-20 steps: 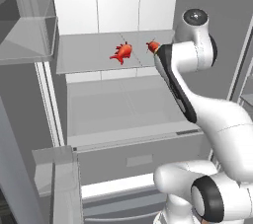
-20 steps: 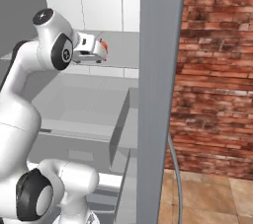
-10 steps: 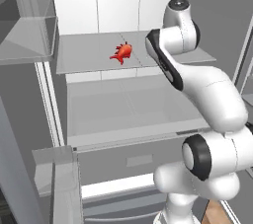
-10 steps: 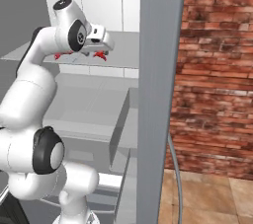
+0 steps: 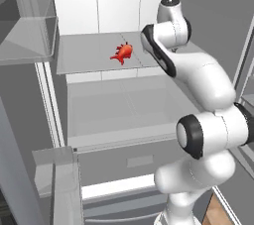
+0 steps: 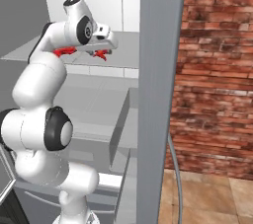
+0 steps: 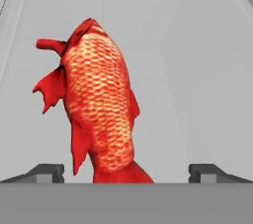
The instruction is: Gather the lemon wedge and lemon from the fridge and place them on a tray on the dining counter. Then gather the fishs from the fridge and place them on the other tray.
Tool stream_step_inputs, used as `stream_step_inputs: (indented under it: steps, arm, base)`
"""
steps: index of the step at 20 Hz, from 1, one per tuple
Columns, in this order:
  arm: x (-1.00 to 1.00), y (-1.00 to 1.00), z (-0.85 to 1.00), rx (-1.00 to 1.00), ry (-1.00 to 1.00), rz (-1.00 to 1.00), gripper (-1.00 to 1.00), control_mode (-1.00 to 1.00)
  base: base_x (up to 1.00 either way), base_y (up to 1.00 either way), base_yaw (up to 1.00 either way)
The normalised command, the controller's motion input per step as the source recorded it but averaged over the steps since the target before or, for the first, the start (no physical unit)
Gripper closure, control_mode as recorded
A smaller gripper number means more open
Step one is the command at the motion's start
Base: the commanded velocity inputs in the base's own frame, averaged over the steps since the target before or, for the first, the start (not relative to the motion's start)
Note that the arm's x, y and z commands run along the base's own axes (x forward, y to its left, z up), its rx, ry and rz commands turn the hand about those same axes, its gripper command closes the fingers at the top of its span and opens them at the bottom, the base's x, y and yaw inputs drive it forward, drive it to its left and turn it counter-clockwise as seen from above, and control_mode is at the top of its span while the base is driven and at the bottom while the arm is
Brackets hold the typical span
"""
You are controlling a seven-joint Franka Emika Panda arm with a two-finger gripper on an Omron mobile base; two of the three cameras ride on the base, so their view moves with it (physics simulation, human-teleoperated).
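Observation:
Two red-orange fishs lie on a pale shelf [image 5: 84,63] inside the open fridge [image 6: 158,80]. One fish [image 5: 123,53] lies free at the shelf's middle. The other fish [image 7: 99,114] fills the hand view lengthwise, its tail down between the two fingertips [image 7: 47,172]. My gripper [image 7: 127,173] stands open over this fish, both tips clear of its sides. In the right base view the gripper [image 6: 102,48] hangs just above that fish [image 6: 101,55], while the first fish [image 6: 64,51] peeks out behind the arm. In the left base view the arm covers the gripper and the fish under it.
A clear door bin [image 5: 27,33] juts out at upper left. A lower shelf [image 5: 119,110] and a pulled-out drawer [image 5: 124,162] lie beneath the fish shelf. The grey fridge door edge stands close on the right, with a brick wall [image 6: 217,70] beyond it.
The arm has swung its elbow up and in over the shelf, bringing the hand above the right-hand fish. That fish is now covered by the arm in the left base view. Jaws stayed open.

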Motion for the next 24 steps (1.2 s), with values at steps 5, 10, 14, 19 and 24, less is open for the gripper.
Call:
stream_step_inputs:
  steps: [5, 10, 14, 19, 24]
  arm:
    - [0.36, 0.01, -0.24, 0.00, 0.01, 0.00, -1.00, -1.00]
    - [0.39, 0.00, -0.13, 0.00, 0.00, 0.00, -1.00, -1.00]
    - [0.20, 0.10, -0.30, -0.03, 0.01, 0.00, 1.00, -1.00]
    - [-0.28, 0.14, -0.37, -0.09, 0.00, 0.00, 1.00, -1.00]
    - [-0.85, 0.02, -0.19, 0.00, -0.08, -0.01, 1.00, -1.00]
  base:
    - [0.00, 0.00, 0.00]
    - [0.00, 0.00, 0.00]
    - [0.00, 0.00, 0.00]
    - [0.00, 0.00, 0.00]
    - [0.00, 0.00, 0.00]
